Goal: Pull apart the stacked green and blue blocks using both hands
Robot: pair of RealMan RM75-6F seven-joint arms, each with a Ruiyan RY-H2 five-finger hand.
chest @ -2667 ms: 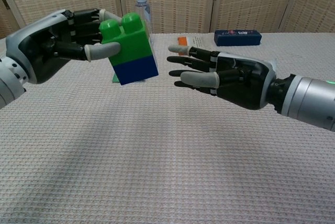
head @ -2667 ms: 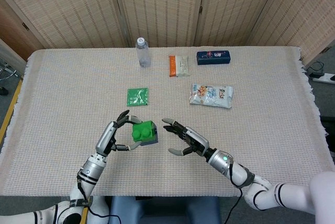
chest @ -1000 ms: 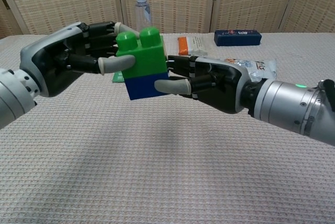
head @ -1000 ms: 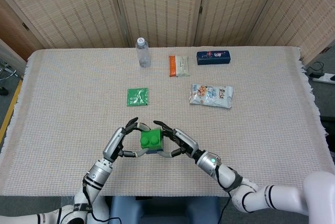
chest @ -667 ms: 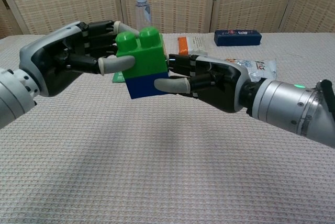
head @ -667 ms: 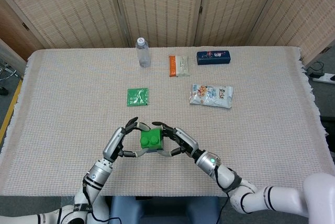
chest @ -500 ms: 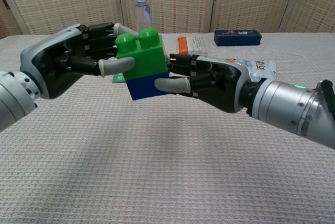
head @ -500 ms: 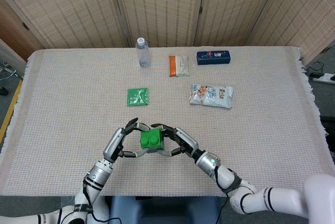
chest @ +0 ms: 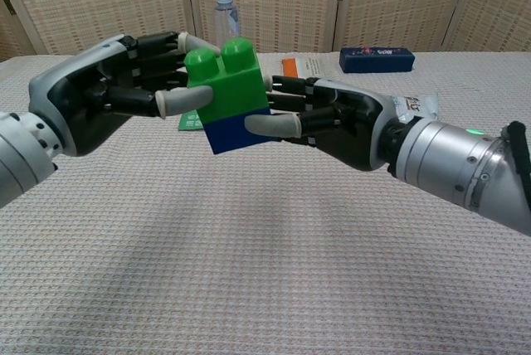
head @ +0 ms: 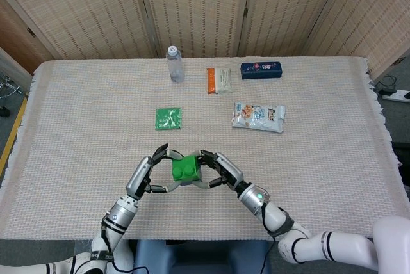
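The green block [chest: 226, 81] sits stacked on the blue block [chest: 236, 133], and the pair is held in the air above the table near its front edge, tilted a little. My left hand [chest: 124, 81] grips the green block from the left. My right hand [chest: 332, 123] grips the blue block from the right, thumb across its front face. In the head view only the green block [head: 184, 169] shows between my left hand [head: 148, 175] and my right hand [head: 221, 171]; the blue block is hidden beneath it.
On the cloth-covered table [head: 77, 127] lie a green packet [head: 168, 118], a water bottle [head: 174, 64], an orange-and-white snack pack [head: 219, 80], a dark blue box [head: 261, 70] and a white snack bag [head: 258, 116]. Folding screens stand behind.
My right hand came in from the right and closed on the blue block. The stack has since tipped slightly, its right side rising. The blocks remain joined.
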